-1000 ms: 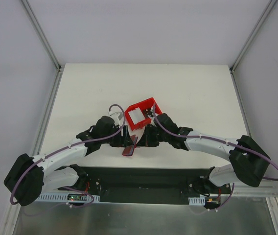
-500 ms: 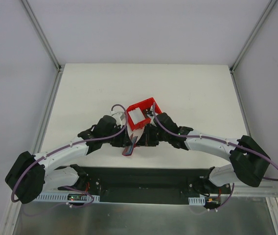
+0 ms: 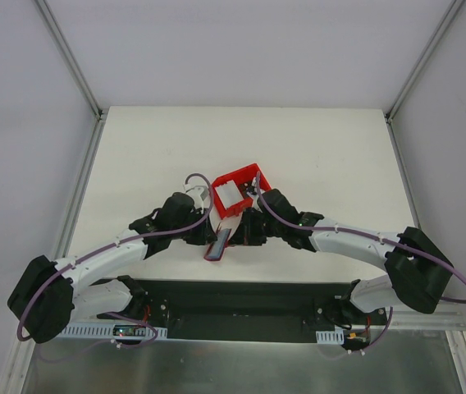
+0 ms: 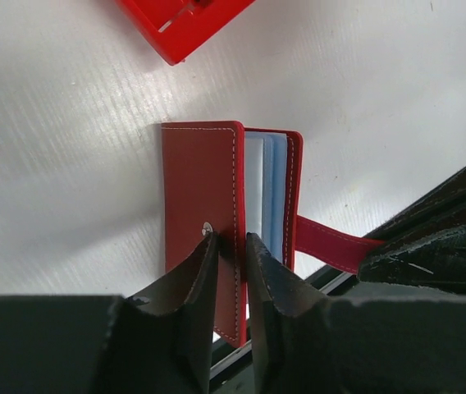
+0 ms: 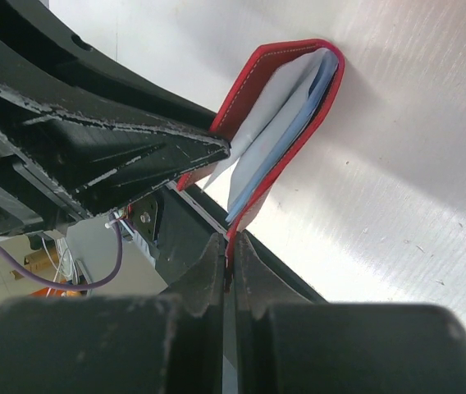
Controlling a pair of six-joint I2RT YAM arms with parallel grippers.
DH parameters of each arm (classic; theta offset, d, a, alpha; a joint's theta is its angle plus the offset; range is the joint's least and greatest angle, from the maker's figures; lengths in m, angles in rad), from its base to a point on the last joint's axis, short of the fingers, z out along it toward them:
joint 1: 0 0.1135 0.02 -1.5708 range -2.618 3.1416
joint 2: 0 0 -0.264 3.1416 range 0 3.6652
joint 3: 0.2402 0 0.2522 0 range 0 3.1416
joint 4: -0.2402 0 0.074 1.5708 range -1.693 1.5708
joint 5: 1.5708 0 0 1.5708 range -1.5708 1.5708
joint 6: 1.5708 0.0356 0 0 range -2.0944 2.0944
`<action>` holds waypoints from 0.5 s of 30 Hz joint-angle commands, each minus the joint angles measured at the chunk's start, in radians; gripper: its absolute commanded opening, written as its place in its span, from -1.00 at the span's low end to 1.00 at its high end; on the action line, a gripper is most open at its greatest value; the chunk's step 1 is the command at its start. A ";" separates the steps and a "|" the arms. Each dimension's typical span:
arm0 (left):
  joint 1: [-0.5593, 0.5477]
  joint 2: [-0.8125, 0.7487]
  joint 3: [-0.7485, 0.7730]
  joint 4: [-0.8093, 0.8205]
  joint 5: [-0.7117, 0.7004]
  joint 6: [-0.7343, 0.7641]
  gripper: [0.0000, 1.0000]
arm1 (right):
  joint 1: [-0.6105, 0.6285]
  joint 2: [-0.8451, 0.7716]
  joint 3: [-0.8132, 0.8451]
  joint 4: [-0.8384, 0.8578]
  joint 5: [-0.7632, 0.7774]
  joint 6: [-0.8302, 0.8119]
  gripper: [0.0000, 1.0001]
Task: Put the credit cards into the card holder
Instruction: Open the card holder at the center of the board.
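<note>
Now wider open: card holder (image 3: 218,244)

Robot lab test cell: white tabletop (image 3: 315,148) boxed in by plain grey panels (image 3: 241,49) on aluminium rails (image 3: 69,61). Cabled left arm (image 3: 106,253) and right arm (image 3: 356,240) bolted to black plate (image 3: 241,305) at near edge, bare circuit board (image 3: 126,331) beside.

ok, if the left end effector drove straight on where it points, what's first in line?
The card holder: the left end effector is clamped on its cover edge, so it would push along that. Beyond lies bare table, then likely a corner of the red bin, though depth is unclear.
</note>
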 commanded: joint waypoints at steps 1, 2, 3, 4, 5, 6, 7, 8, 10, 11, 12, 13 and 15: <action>-0.009 -0.027 0.032 -0.025 -0.038 0.026 -0.73 | 0.003 -0.026 0.032 0.002 0.001 -0.015 -0.99; -0.009 -0.030 0.029 -0.028 -0.038 0.026 -0.83 | 0.003 -0.026 0.031 0.002 0.002 -0.013 -0.99; -0.009 -0.034 0.027 -0.028 -0.041 0.024 -0.87 | 0.003 -0.025 0.031 0.002 0.002 -0.016 -0.99; -0.009 -0.036 0.026 -0.029 -0.044 0.024 -0.91 | 0.002 -0.026 0.031 -0.001 0.004 -0.015 -0.99; -0.009 -0.036 0.026 -0.031 -0.047 0.024 -0.97 | 0.003 -0.025 0.029 -0.001 0.005 -0.016 -0.99; -0.007 -0.037 0.024 -0.034 -0.051 0.024 -0.99 | 0.000 -0.026 0.029 -0.004 0.009 -0.022 -0.99; -0.009 -0.039 0.024 -0.038 -0.051 0.024 -1.00 | 0.000 -0.026 0.031 -0.016 0.018 -0.028 -0.99; -0.009 -0.042 0.023 -0.040 -0.055 0.023 -1.00 | -0.001 -0.028 0.031 -0.025 0.024 -0.033 -0.99; -0.009 -0.051 0.018 -0.043 -0.063 0.018 -1.00 | -0.009 -0.034 0.029 -0.039 0.033 -0.042 -0.99; -0.009 -0.056 0.015 -0.043 -0.066 0.015 -1.00 | -0.009 -0.035 0.029 -0.050 0.038 -0.047 -0.99; -0.009 -0.056 0.013 -0.046 -0.072 0.012 -1.00 | -0.012 -0.040 0.029 -0.058 0.042 -0.051 -0.99; -0.009 -0.056 0.013 -0.051 -0.080 0.010 -1.00 | -0.015 -0.045 0.029 -0.064 0.044 -0.057 -0.99; -0.009 -0.054 0.009 -0.055 -0.081 0.009 -1.00 | -0.021 -0.054 0.029 -0.065 0.041 -0.064 -0.99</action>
